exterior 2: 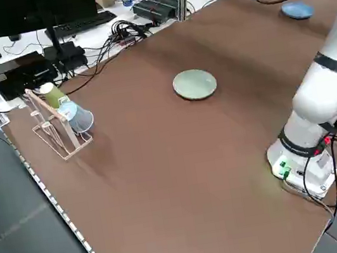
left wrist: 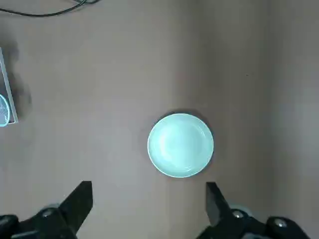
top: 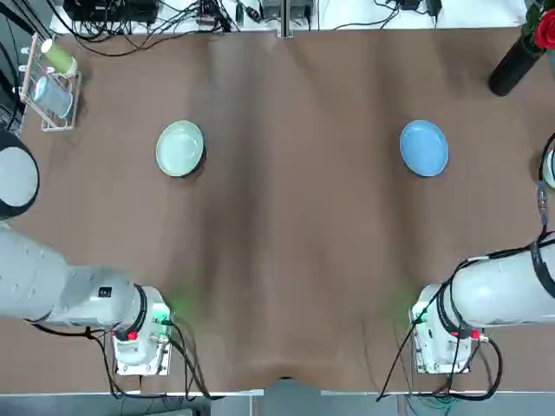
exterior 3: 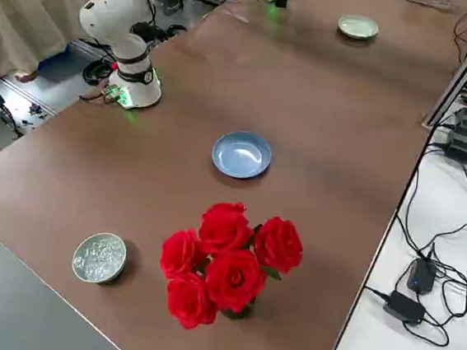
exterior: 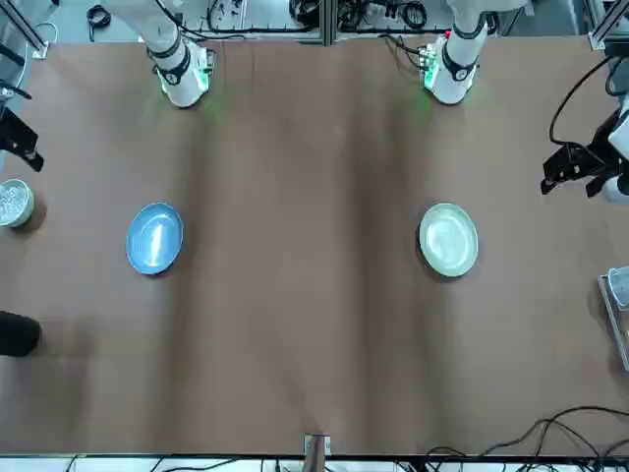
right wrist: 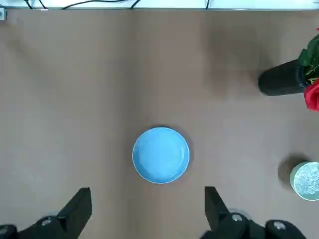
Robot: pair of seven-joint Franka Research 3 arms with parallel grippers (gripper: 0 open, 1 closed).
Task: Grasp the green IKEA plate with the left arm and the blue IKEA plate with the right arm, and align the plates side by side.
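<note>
brown table holds green plate, blue plate, well apart.

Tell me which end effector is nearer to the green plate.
Left. The left end effector hangs open above the table with the green plate just ahead of its fingers. The right end effector hangs open over the blue plate, far across the table.

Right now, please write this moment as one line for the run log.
stage: not started | green plate: on table, untouched | blue plate: on table, far apart | left hand: open, above green plate | right hand: open, above blue plate
</note>
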